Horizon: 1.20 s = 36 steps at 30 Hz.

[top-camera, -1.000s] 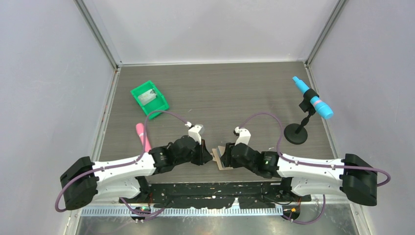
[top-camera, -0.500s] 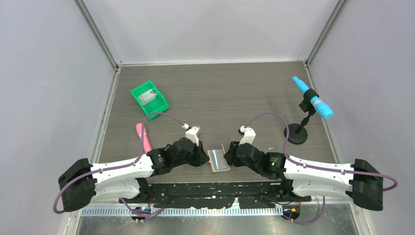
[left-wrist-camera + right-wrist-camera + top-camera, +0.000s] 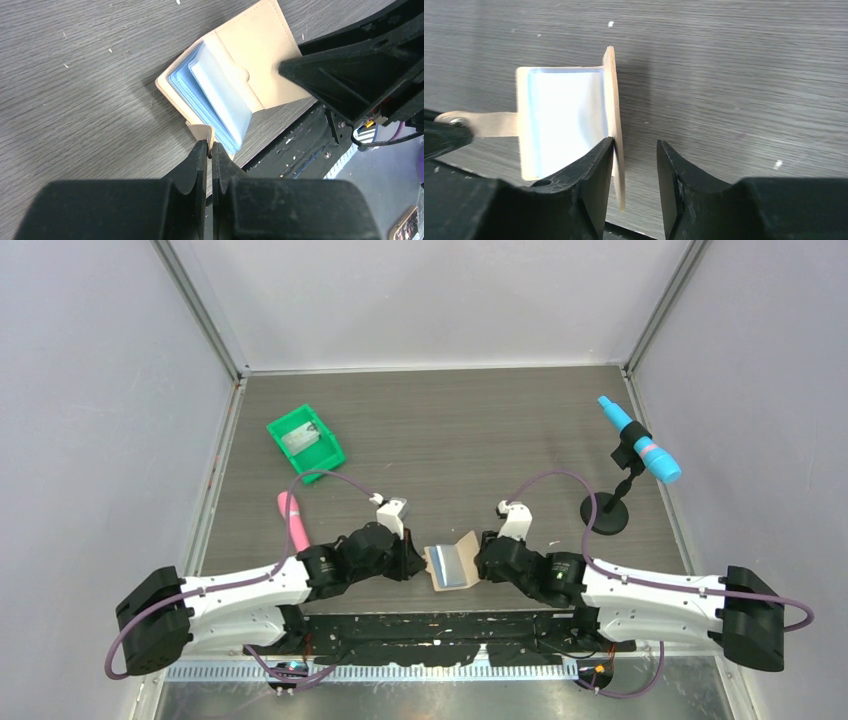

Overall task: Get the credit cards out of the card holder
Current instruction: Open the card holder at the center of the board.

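The holder's (image 3: 450, 565) strap (image 3: 202, 131) is clamped by the left end effector (image 3: 210, 147); its upright cover (image 3: 616, 125) is straddled by the open right end effector (image 3: 635, 142).

Soft, even overhead light; faint shadows on the bench (image 3: 450, 430). The right wrist view washes the card holder (image 3: 569, 115) nearly white inside.

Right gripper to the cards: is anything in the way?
Yes. The holder's cover stands on edge inside the open right gripper's gap, against one finger. The cards lie on its far side, toward the left gripper, which pinches the strap tab. Nothing else visible intervenes.
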Available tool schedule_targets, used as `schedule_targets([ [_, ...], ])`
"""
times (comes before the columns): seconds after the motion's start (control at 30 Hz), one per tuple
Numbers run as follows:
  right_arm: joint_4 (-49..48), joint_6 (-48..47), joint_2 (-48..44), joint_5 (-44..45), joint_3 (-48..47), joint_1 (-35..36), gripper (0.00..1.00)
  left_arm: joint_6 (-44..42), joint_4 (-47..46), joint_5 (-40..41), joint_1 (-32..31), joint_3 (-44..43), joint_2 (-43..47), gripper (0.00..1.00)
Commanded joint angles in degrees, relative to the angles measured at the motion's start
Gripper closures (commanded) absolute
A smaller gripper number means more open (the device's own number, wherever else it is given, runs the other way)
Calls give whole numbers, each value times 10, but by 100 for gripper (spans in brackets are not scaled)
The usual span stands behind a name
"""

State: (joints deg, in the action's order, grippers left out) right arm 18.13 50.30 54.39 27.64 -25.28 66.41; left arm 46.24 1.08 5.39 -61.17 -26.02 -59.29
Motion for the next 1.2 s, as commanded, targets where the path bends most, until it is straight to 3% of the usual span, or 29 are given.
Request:
schedule_targets([
  [0.0, 88, 30, -28, 88, -15, 0, 54, 4, -13, 11, -1, 5, 20, 100],
  [0.43, 116, -6, -67, 46, -89, -1, 54, 8, -32, -4, -2, 9, 25, 100],
  [0.6, 88, -30, -88, 9, -124, 1, 55, 7, -33, -6, -1, 6, 27, 100],
  [0.7, 22, -40, -95, -37, -120, 6, 56, 6, -33, -7, -2, 6, 28, 100],
  [0.83, -48, -34, -68, -86, -107, 9, 58, 6, -35, -7, -2, 6, 28, 100],
  [1.17, -97, -16, 46, -92, -82, 14, 52, 5, -28, -1, -1, 6, 34, 100],
])
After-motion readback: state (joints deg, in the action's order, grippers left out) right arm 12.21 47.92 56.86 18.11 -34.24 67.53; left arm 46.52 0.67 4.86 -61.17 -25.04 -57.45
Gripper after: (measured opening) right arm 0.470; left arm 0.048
